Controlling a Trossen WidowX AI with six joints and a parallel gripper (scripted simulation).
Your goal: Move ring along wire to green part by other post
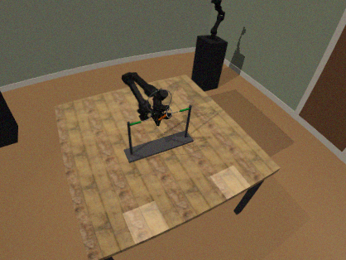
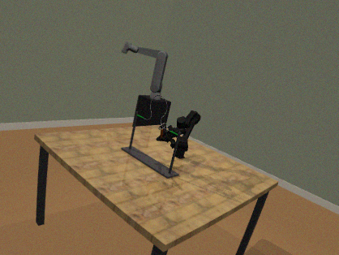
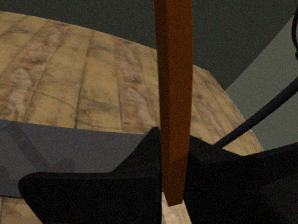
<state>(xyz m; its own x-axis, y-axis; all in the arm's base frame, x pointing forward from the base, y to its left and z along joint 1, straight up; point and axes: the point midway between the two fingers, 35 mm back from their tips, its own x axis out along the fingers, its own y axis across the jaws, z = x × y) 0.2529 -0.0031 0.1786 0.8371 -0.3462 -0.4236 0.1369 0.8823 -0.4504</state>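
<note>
The ring [image 1: 165,115] [image 2: 161,130] is on the thin grey wire, a little short of the green part [image 1: 185,110] [image 2: 173,132] by the right post [image 1: 188,124] [image 2: 174,156] (right in the top view, nearer in the exterior view). Whether it touches the wire is too small to tell. The orange handle [image 1: 163,117] [image 2: 162,133] [image 3: 175,75] slants down from the ring. My gripper [image 1: 158,121] [image 2: 160,138] [image 3: 161,132] is shut on the handle, below the wire. The other green part [image 1: 135,123] [image 2: 140,116] is by the left post [image 1: 130,138] [image 2: 132,134].
The wire loops high above my gripper, close to the arm. The dark base plate [image 1: 159,147] [image 2: 148,161] [image 3: 75,145] joins both posts on the wooden table [image 1: 95,174] [image 2: 122,183] [image 3: 100,85]. A dark post [image 3: 260,117] crosses the right of the wrist view.
</note>
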